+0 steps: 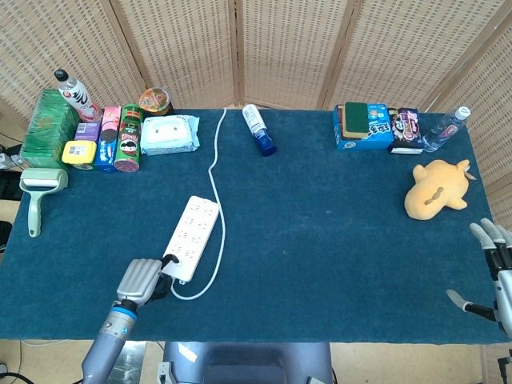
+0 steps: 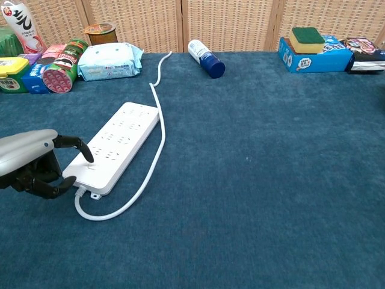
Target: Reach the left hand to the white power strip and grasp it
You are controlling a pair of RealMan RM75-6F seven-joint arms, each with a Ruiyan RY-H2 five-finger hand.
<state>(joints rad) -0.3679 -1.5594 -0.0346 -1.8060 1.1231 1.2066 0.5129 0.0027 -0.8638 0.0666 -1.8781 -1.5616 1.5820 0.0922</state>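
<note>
The white power strip (image 1: 190, 237) lies flat on the blue table, slanting toward its front left, and in the chest view the power strip (image 2: 117, 144) shows its sockets. My left hand (image 1: 140, 280) is at the strip's near end. There, in the chest view, the left hand (image 2: 30, 162) has one dark fingertip resting on the strip's top face, with the other fingers curled beside the near corner; nothing is lifted. My right hand (image 1: 496, 272) hangs at the table's front right edge with fingers spread, holding nothing.
The strip's white cable (image 1: 216, 172) runs to the back edge and loops at the near end. Snack cans and boxes (image 1: 120, 136), a wipes pack (image 1: 170, 133) and a lint roller (image 1: 38, 196) crowd the back left. A blue bottle (image 1: 258, 130), boxes (image 1: 364, 126) and a yellow plush (image 1: 436, 189) lie to the right.
</note>
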